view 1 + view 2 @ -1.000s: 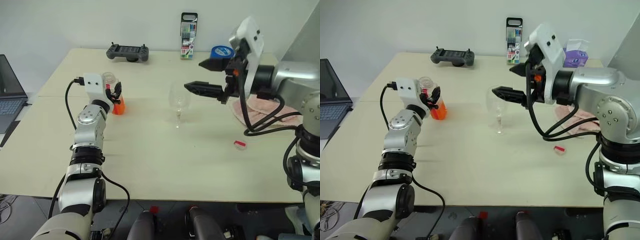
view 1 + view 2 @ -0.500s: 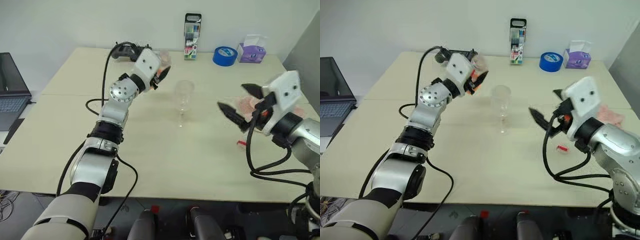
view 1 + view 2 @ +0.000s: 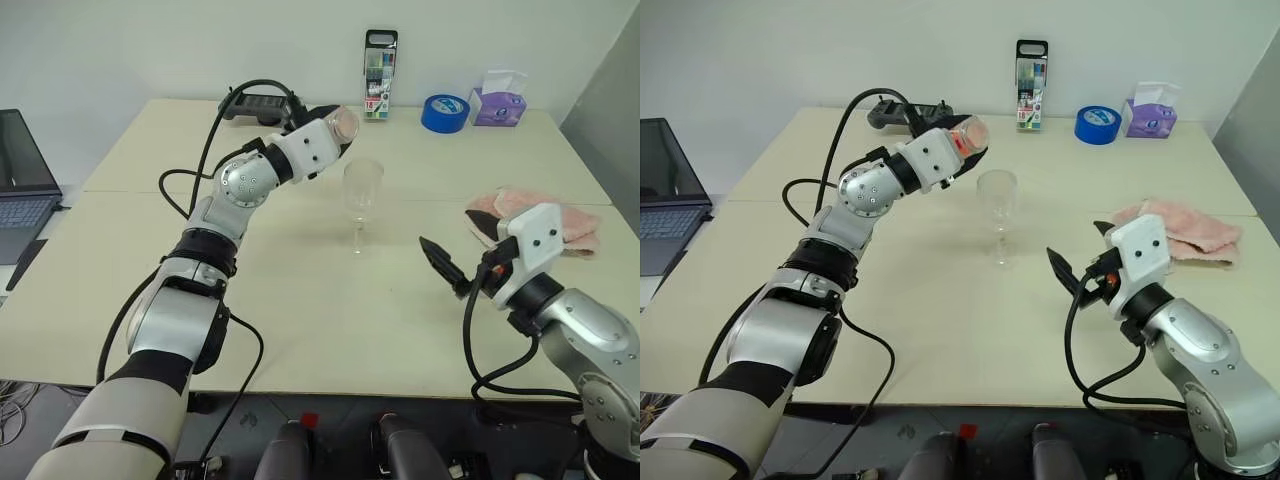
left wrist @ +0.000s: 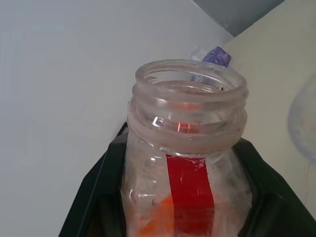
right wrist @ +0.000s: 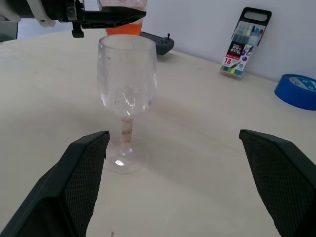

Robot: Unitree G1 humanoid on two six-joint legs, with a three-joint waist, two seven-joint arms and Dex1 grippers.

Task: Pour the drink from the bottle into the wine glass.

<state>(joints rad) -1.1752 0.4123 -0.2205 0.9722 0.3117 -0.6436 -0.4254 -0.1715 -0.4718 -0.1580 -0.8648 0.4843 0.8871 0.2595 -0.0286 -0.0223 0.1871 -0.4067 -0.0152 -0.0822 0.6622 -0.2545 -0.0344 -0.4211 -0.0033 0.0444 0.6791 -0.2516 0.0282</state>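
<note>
Plastic bottle [image 3: 965,137]: light, thin-walled, easy to squash; my left gripper [image 3: 958,152] is clamped on its body, cap off, mouth open and tipped toward the glass.
Drink [image 4: 155,224]: orange-red, sitting low in the bottle by the left wrist view; I judge none has reached the mouth yet.
Left fingers [image 4: 98,197]: closed on either side of the labelled body, below the threaded neck. That is the right place to hold; a squeeze any harder could spurt the liquid.
Bottle and glass: mouth sits just beside and slightly above the rim, on my left of it, not touching as far as I can tell.
Wine glass [image 3: 361,190]: clear, fragile, top-heavy on a thin stem; stands upright on the table [image 3: 300,300], bowl looks empty. A knock from the bottle would tip it.
Right gripper [image 3: 458,268]: fingers spread wide, holding nothing, low over the table, well apart from the glass and aimed at it.
Next, I judge: tilt further, slowly.
</note>
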